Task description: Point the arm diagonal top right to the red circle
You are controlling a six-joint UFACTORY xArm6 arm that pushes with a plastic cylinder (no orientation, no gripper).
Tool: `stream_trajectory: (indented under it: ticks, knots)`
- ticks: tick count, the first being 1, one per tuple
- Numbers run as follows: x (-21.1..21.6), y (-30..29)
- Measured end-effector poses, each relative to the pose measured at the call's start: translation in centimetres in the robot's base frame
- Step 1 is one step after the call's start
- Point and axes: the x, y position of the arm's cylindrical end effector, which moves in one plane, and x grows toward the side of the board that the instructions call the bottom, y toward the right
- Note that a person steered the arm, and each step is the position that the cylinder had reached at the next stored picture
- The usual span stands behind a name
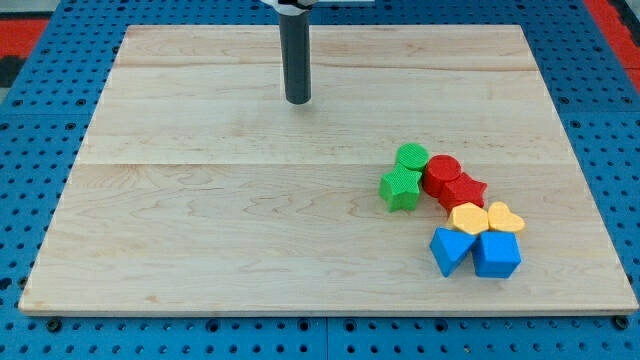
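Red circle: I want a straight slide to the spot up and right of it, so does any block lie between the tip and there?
Nothing visible does. My tip is up-left of the red circle, with the green circle between.

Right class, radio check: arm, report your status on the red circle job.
My tip at the view's top, far up-left of the cluster. Red circle untouched, pressed between green circle and red block. Path clear.

Looks like a robotics lab bench. Pale wooden board (200, 200) sits on a blue perforated base (30, 150) with a regular grid of mounting holes, showing on all sides of the board. Red strips (20, 30) beyond the board's top corners. Dark rod (297, 60) hangs over the board from a fixture above.
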Motion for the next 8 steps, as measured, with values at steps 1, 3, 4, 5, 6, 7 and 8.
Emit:
stream_trajectory:
  ticks: [1,3,4,5,6,7,8]
  knots:
    - [-0.1,0.0]
    - [-0.7,-0.3]
    - [-0.7,-0.3]
    - [-0.8,-0.3]
    - [-0.8,-0.2]
    - [-0.8,1.0]
    - [-0.8,1.4]
